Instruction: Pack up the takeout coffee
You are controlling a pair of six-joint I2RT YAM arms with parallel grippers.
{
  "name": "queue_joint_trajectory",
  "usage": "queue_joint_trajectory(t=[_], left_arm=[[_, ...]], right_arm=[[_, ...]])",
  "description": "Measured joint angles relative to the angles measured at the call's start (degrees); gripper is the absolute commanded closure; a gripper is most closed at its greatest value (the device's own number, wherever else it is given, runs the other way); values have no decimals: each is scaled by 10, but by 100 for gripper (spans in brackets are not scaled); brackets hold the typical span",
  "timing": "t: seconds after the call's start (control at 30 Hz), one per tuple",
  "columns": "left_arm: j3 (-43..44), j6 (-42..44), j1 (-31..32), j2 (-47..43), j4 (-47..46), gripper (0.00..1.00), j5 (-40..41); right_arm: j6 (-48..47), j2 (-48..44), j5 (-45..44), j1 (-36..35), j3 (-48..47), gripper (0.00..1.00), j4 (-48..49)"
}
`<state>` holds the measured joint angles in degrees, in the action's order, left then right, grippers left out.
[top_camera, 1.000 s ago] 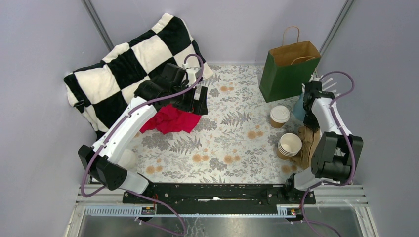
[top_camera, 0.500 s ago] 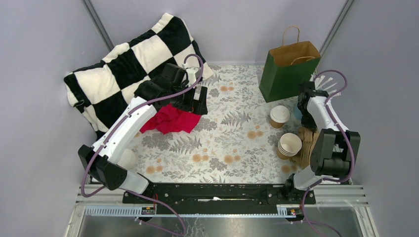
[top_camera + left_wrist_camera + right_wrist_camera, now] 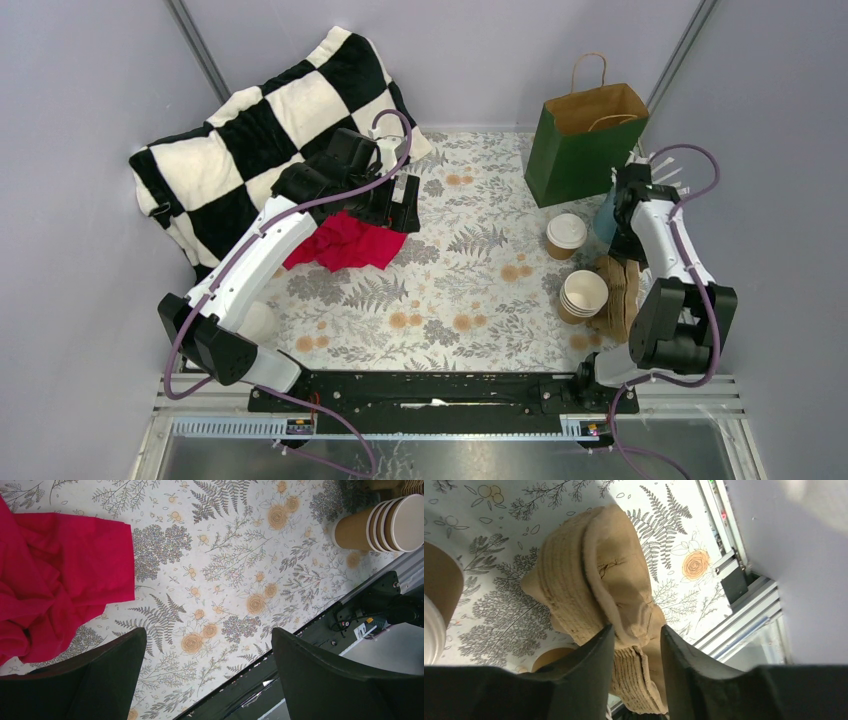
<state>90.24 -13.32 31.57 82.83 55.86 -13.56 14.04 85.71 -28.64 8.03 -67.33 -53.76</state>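
Note:
The takeout coffee [image 3: 566, 235], a brown paper cup with a white lid, stands upright on the floral cloth just in front of the bag. My right gripper [image 3: 622, 250] hangs to its right, over a stack of moulded cardboard carriers [image 3: 615, 292]. In the right wrist view that gripper [image 3: 636, 630] is open part way, with the carriers' [image 3: 594, 575] edge in the gap between its fingers. My left gripper [image 3: 400, 210] hovers wide open above a red cloth [image 3: 345, 243], far from the coffee. In the left wrist view the gripper [image 3: 207, 670] holds nothing.
A green and brown paper bag [image 3: 585, 135] stands open at the back right. A stack of lidless cups [image 3: 585, 294] [image 3: 380, 525] sits left of the carriers. A light blue object [image 3: 605, 215] lies by the right arm. A checkered blanket [image 3: 260, 130] fills the back left.
My right gripper's jaws have gone from shut to part way open, and the carrier stack now leans a little further left. The left arm has not moved.

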Motion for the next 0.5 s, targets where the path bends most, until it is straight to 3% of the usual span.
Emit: queue_joint_trajectory(t=[0.3, 0.5], left_arm=[[0, 0, 0, 0, 0, 1, 0], [0, 0, 0, 0, 0, 1, 0]], right_arm=[[7, -60, 150, 117, 12, 35, 29], [-3, -65, 255, 135, 33, 21, 65]])
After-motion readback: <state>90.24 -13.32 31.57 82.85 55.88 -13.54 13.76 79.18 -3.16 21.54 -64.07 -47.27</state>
